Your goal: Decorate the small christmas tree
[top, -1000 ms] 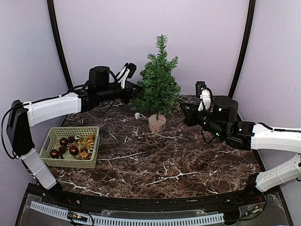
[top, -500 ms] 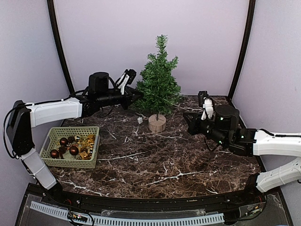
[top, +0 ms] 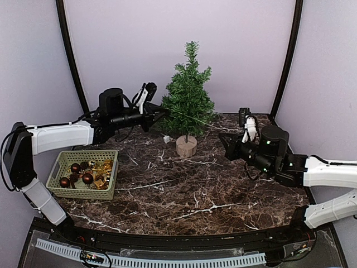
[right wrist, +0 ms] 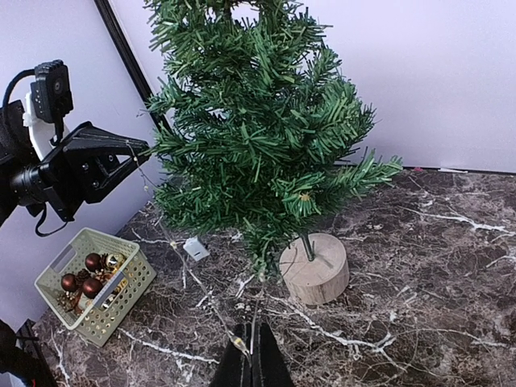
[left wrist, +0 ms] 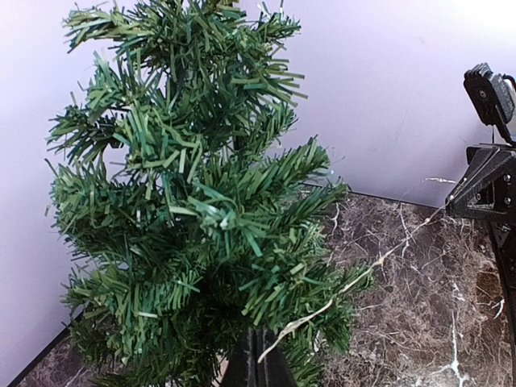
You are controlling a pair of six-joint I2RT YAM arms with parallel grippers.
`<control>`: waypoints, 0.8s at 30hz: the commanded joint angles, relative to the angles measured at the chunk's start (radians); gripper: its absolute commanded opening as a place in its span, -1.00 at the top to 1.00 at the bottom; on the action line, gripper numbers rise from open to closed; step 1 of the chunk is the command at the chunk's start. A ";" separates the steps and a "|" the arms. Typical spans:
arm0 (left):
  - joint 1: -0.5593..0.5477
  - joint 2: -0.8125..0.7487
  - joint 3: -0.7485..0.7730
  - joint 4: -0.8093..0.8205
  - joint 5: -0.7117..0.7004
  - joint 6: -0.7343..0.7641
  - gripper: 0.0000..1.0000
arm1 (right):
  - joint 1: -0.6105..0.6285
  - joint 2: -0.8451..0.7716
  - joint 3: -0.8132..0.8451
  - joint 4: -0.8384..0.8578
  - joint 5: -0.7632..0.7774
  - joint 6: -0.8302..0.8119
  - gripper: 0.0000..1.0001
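The small christmas tree stands on its round wooden stump at the back middle of the table. A thin light wire runs between my two grippers across the tree's lower branches. My left gripper is at the tree's left side, its jaws shut on the wire. My right gripper is to the right of the stump, shut on the wire's other part. A small white box on the wire lies left of the stump. The wire and the box also show in the right wrist view.
A green basket with dark red balls and gold ornaments sits at the front left, also in the right wrist view. Lilac walls and two black poles close off the back. The marble table runs to a black front edge.
My left gripper has stayed at the tree's left side. My right gripper has moved right and nearer. The white box has shifted slightly towards the stump.
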 commanded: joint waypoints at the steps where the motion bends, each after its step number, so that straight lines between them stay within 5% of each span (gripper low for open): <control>1: 0.013 -0.048 0.002 0.043 0.000 0.005 1.00 | 0.007 -0.011 0.004 0.029 0.026 0.000 1.00; 24: 0.015 0.076 0.095 -0.028 0.000 0.023 1.00 | 0.007 0.095 0.092 -0.042 0.137 0.033 1.00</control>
